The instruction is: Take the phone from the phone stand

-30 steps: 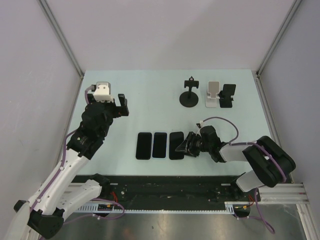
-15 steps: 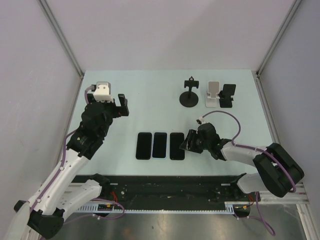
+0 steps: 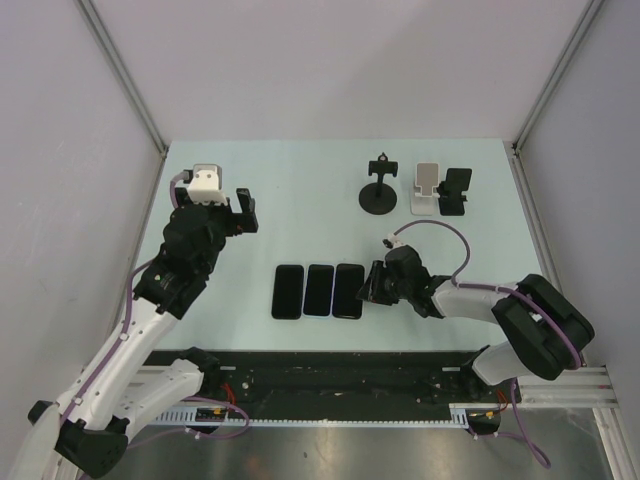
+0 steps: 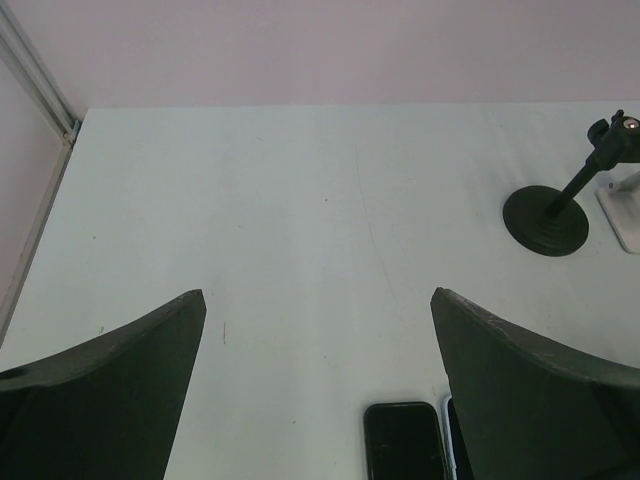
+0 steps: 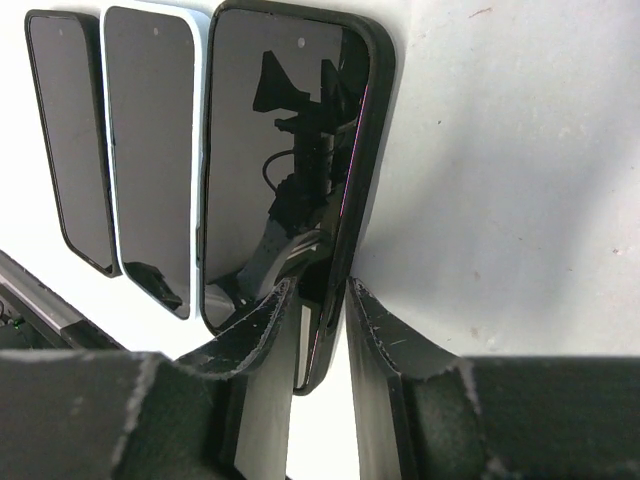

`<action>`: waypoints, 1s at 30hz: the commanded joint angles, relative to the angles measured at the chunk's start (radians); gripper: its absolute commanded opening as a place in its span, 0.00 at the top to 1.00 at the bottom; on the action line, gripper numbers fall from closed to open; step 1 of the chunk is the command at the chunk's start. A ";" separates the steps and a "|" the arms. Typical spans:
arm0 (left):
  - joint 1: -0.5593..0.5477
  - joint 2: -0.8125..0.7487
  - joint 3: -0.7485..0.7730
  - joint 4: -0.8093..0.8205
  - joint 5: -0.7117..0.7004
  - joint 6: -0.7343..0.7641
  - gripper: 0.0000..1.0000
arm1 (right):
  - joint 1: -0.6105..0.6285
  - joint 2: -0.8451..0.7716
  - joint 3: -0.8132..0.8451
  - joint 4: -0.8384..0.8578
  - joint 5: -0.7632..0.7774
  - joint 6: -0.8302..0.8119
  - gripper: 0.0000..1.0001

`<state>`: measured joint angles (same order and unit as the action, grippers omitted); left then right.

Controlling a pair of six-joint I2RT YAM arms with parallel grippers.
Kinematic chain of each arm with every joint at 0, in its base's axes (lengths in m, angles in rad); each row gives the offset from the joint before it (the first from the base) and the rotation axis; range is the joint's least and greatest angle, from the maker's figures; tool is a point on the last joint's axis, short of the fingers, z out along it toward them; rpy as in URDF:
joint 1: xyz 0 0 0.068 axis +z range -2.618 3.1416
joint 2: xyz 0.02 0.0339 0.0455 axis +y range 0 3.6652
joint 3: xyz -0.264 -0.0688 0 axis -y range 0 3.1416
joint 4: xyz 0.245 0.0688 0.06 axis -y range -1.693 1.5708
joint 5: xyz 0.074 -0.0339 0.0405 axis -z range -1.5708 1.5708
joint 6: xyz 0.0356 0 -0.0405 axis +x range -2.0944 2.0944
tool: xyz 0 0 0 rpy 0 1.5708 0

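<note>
Three dark phones lie in a row at the table's front middle. My right gripper (image 3: 372, 283) is shut on the right long edge of the rightmost phone (image 3: 348, 291). In the right wrist view this black-cased phone (image 5: 280, 130) lies flat beside the middle phone (image 5: 150, 150), with my fingers (image 5: 375, 320) on either side of its near edge. Three phone stands are at the back right: a black round-base stand (image 3: 378, 190), a white stand (image 3: 427, 188) and a black stand (image 3: 456, 190). My left gripper (image 3: 243, 210) is open and empty at the left.
The leftmost phone (image 3: 287, 291) and the middle phone (image 3: 319, 290) lie flat. The left wrist view shows one phone's top (image 4: 403, 440) and the round-base stand (image 4: 548, 215). Metal frame posts and walls border the table.
My right gripper has shifted a little left and back with the phone, bringing it closer to the middle phone. The left arm has not moved.
</note>
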<state>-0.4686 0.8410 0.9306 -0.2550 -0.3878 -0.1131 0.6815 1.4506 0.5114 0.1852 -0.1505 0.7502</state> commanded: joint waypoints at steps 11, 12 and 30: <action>0.010 -0.017 -0.001 0.034 0.029 0.021 0.00 | 0.032 0.014 0.075 0.008 -0.012 -0.138 0.69; 0.012 -0.017 -0.001 0.034 0.030 0.023 0.00 | 0.030 0.014 0.079 0.005 -0.015 -0.164 0.69; 0.015 -0.028 -0.004 0.043 0.018 0.012 0.00 | -0.207 -0.321 0.114 -0.180 0.051 -0.353 0.27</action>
<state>-0.4641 0.8364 0.9291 -0.2527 -0.3771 -0.1139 0.5529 1.2655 0.5869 0.0566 -0.1608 0.4770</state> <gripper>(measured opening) 0.996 0.663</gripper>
